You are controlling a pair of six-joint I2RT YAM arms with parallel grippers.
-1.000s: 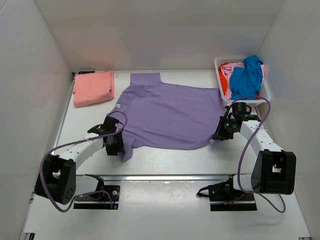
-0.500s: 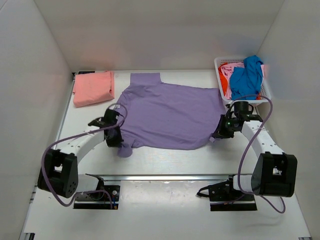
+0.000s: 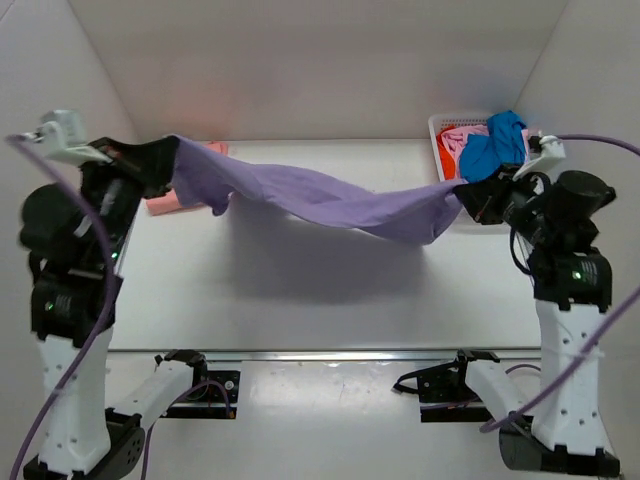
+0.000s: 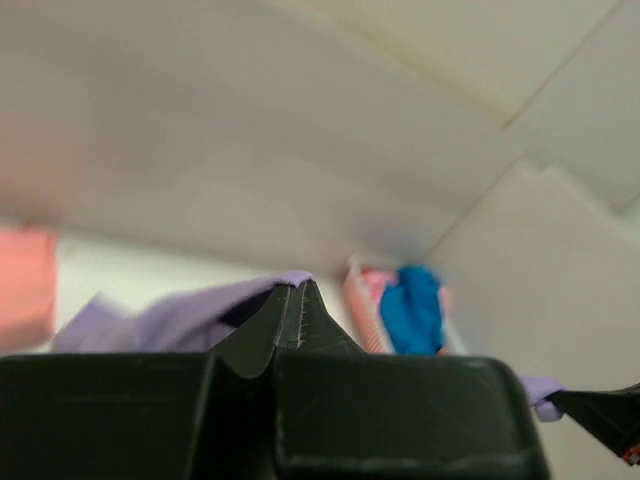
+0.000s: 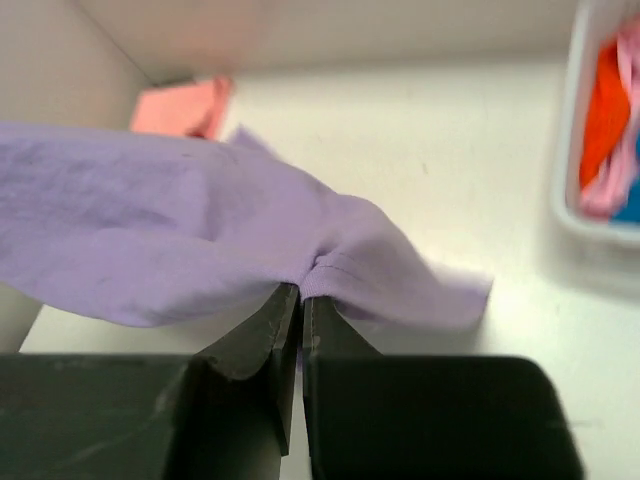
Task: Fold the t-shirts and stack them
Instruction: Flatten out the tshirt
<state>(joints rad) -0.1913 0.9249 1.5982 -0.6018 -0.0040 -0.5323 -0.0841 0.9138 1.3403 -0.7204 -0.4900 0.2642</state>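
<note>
**Top external view:** A lavender-purple soft cloth t-shirt (image 3: 320, 195) hangs in mid-air above the white table (image 3: 300, 300), slung like a hammock between two raised arms. The left gripper (image 3: 168, 160) pinches one end near the back-left corner. The right gripper (image 3: 468, 200) pinches the other end, just in front of a white plastic lattice basket (image 3: 437, 128). A bright blue t-shirt (image 3: 495, 145) is heaped in that basket with other cloth. A folded salmon-pink t-shirt (image 3: 160, 204) lies at back left, partly hidden behind the hanging cloth. The lavender shirt sags in the middle and appears to clear the table.

**Left wrist view:** The left gripper (image 4: 290, 300) has its dark fingers pressed together, with a thin edge of the lavender shirt (image 4: 170, 315) caught at their tips. The cloth trails away to the left, and the blue shirt (image 4: 412, 310) shows beyond it.

**Right wrist view:** The right gripper (image 5: 300, 300) is clenched on a puckered, seam-like ridge of the lavender shirt (image 5: 150, 230), which billows away to the left. The basket (image 5: 575, 150) sits to the right with an orange-red t-shirt (image 5: 603, 110) inside. The salmon-pink shirt (image 5: 185, 105) lies far back.

**Handling:** The shirt looks light and entirely limp. It should droop, bunch and swing wherever it is unsupported, and it will hold no shape until it is laid flat. Both grips are thin pinches, so the cloth could slide out under a sharp tug. The surest places to hold it are probably hems and seams, where the fabric is doubled, taken at matching corners so that the body falls square.
</note>
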